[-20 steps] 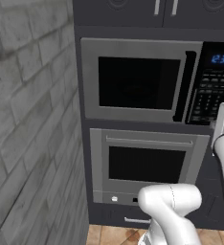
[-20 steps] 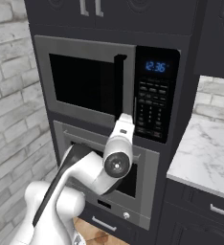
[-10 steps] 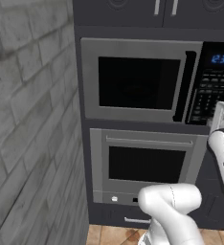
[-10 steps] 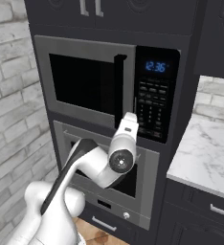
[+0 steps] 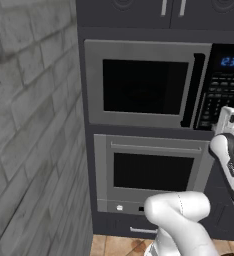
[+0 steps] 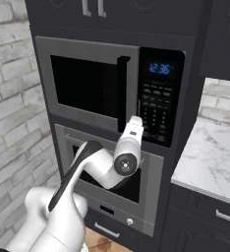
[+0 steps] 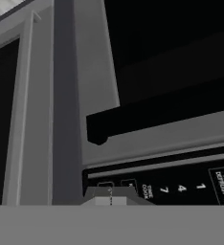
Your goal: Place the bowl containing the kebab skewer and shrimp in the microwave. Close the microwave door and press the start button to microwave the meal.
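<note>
My end effector (image 6: 136,119) is raised against the lower part of the black keypad panel (image 6: 157,110), and I cannot tell whether its fingers are apart or together, since my wrist covers them from the right base camera. From the left base camera the white wrist and gripper show at the right edge beside the keypad panel (image 5: 216,97), and another white link of my arm at the bottom. My hand camera, rolled sideways, gives what neither base camera does: the keys 7, 4 and 1 close before me, the end of the black bar handle (image 7: 133,125) just beyond, and the silver door frame past it.

Compared with 0.5 s ago, my wrist has climbed higher and closer to the keypad panel.

The microwave door (image 6: 90,83) is closed, just to the left of my end effector, its dark window hiding the cavity. The blue digital display (image 6: 159,68) glows directly above. The oven (image 5: 151,172) sits below, a marble tabletop (image 6: 210,160) off to the right.
</note>
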Motion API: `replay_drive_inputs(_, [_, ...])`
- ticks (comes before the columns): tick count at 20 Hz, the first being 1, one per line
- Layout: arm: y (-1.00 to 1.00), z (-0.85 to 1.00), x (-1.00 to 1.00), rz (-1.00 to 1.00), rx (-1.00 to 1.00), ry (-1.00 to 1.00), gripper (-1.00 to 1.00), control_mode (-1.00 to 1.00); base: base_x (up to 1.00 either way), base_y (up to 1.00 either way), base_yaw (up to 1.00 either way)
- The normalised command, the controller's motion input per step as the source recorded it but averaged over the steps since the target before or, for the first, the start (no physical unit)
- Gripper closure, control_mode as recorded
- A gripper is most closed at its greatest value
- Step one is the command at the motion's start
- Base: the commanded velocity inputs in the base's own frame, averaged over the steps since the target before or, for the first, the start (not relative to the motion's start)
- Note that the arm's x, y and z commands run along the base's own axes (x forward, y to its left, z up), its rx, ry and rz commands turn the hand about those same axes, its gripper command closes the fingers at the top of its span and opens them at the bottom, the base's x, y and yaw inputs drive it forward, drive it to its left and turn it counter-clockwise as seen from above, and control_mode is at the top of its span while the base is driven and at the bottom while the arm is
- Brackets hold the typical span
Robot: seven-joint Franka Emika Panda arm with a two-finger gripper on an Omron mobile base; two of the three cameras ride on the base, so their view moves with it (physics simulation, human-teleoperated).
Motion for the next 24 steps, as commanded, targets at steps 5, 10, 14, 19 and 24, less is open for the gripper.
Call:
replay_drive_inputs(5, [-0.16,-0.1,0.27,-0.02,0.0,-0.01,1.0,-1.0,0.0,0.0,0.0])
replay_drive_inputs(10, [-0.14,-0.11,0.28,-0.02,0.0,0.0,1.0,-1.0,0.0,0.0,0.0])
replay_drive_inputs(14, [-0.1,-0.16,0.32,-0.02,0.0,0.0,1.0,-1.0,0.0,0.0,0.0])
replay_drive_inputs(19, [-0.11,-0.16,0.32,-0.02,0.0,0.0,1.0,-1.0,0.0,0.0,0.0])
replay_drive_inputs(24, [-0.13,-0.18,0.33,-0.01,0.0,0.0,1.0,-1.0,0.0,0.0,0.0])
